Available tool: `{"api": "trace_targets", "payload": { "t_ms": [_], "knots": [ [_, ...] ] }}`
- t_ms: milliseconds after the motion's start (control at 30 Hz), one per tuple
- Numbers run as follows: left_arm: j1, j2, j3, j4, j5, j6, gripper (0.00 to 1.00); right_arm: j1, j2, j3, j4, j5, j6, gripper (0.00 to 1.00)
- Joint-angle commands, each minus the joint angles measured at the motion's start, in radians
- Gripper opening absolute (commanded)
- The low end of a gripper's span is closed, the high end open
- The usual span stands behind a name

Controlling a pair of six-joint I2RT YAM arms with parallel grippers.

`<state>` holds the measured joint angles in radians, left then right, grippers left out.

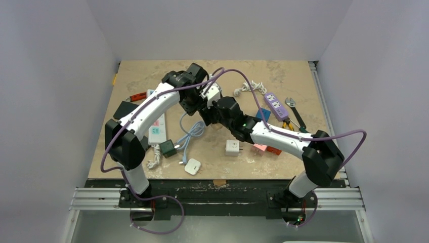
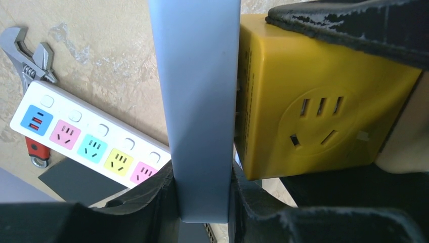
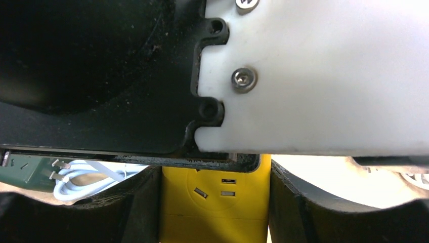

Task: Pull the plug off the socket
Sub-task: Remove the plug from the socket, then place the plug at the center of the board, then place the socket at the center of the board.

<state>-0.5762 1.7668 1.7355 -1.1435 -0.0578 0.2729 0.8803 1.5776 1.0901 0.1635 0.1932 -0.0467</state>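
A flat grey-blue plug stands upright between the fingers of my left gripper, which is shut on it. Its right face sits against a yellow cube socket. In the right wrist view that socket fills the gap of my right gripper, with both black fingers pressed against its sides. The left gripper's white and black body hangs just above it. From the top camera the two grippers meet over mid-table and hide both plug and socket.
A white power strip with coloured outlets and a wrench lie left of the plug. On the table are a purple strip, white adapters, a green adapter and a blue cable.
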Motion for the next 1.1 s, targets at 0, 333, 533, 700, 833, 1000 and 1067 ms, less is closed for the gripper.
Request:
{"api": "trace_targets", "payload": {
  "t_ms": [0,333,533,700,833,1000,1067],
  "knots": [
    [-0.001,-0.043,0.025,0.079,-0.122,0.012,0.00,0.018,-0.077,-0.057,0.015,0.018,0.040,0.00],
    [0.031,0.037,0.038,0.123,-0.205,0.041,0.00,0.047,-0.171,-0.155,-0.026,0.026,0.117,0.00],
    [0.074,0.100,0.082,0.126,-0.203,0.035,0.00,0.057,-0.182,-0.183,-0.029,0.055,0.127,0.00],
    [0.093,0.141,0.098,0.150,-0.212,0.037,0.00,0.057,-0.183,-0.180,-0.027,0.075,0.135,0.00],
    [0.107,0.200,0.142,0.181,-0.211,0.048,0.00,0.057,-0.192,-0.161,-0.037,0.099,0.137,0.00],
    [0.149,0.372,0.396,0.109,-0.183,0.052,0.00,0.057,-0.250,-0.153,-0.047,0.140,0.149,0.00],
    [0.156,0.454,0.519,0.074,-0.188,0.069,0.00,0.056,-0.285,-0.163,-0.051,0.164,0.151,0.00]
  ]
}}
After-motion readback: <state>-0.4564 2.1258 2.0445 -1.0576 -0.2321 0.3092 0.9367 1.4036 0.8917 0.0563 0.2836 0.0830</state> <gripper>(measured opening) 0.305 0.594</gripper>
